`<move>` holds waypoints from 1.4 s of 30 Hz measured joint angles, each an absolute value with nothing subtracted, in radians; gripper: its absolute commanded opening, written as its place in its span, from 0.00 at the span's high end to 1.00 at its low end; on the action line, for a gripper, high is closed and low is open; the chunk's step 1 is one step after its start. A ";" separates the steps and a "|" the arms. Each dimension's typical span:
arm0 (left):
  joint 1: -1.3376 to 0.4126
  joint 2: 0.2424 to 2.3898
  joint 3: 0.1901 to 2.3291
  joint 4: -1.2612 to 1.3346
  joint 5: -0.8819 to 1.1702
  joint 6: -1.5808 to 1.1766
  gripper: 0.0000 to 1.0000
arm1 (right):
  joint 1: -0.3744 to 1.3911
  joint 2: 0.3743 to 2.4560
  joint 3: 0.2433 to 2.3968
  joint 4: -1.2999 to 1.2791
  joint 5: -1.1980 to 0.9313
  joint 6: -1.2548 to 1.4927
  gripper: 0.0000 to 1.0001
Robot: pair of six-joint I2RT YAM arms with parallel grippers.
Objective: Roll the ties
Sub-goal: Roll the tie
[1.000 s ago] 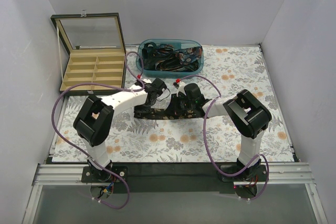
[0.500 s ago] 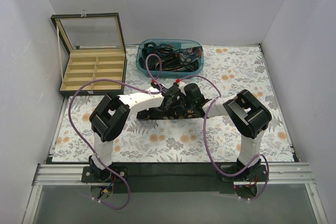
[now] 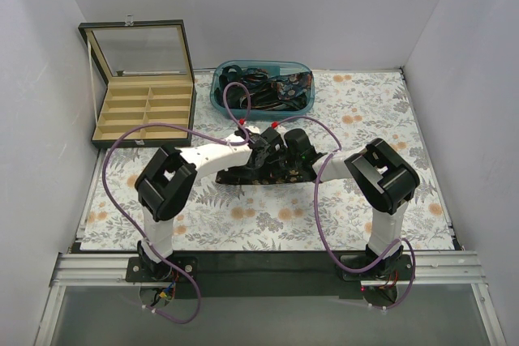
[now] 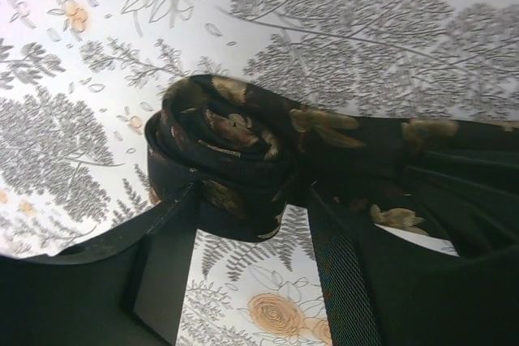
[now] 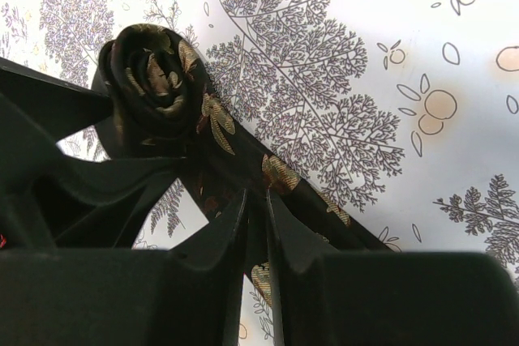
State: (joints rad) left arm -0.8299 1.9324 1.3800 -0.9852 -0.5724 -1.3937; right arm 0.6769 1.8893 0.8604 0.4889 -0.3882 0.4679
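Partly open, the left hand (image 4: 251,200) is at the rolled tie (image 4: 227,143) (right hand (image 5: 257,200) pinches its tail)

Half-rolled tie (image 5: 154,79), tail between fingers (image 5: 220,253)

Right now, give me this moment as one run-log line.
phase: rolling | tie: one end coiled, rest unrolled | left gripper: part open at coil | right gripper: pinching unrolled length
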 measured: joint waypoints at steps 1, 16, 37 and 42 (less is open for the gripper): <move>-0.830 1.928 1.376 -0.968 -0.564 -1.389 0.48 | 0.677 1.889 0.860 0.489 -0.388 0.467 0.81; -0.825 1.793 1.332 -0.871 -0.532 -1.356 0.48 | 0.683 1.848 0.860 0.420 -0.387 0.415 0.75; -0.461 1.411 1.175 -0.714 -0.336 -1.215 0.21 | 0.717 1.755 1.033 0.125 -0.404 -0.054 0.02; -0.302 1.345 1.057 -0.630 -0.259 -1.154 0.11 | 0.807 1.766 1.109 0.039 -0.400 -0.229 0.02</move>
State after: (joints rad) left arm -0.3016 1.3449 1.0569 -0.6304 -0.2592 -1.1542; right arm 0.8070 1.7664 1.1091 0.0395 -0.4000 -0.2287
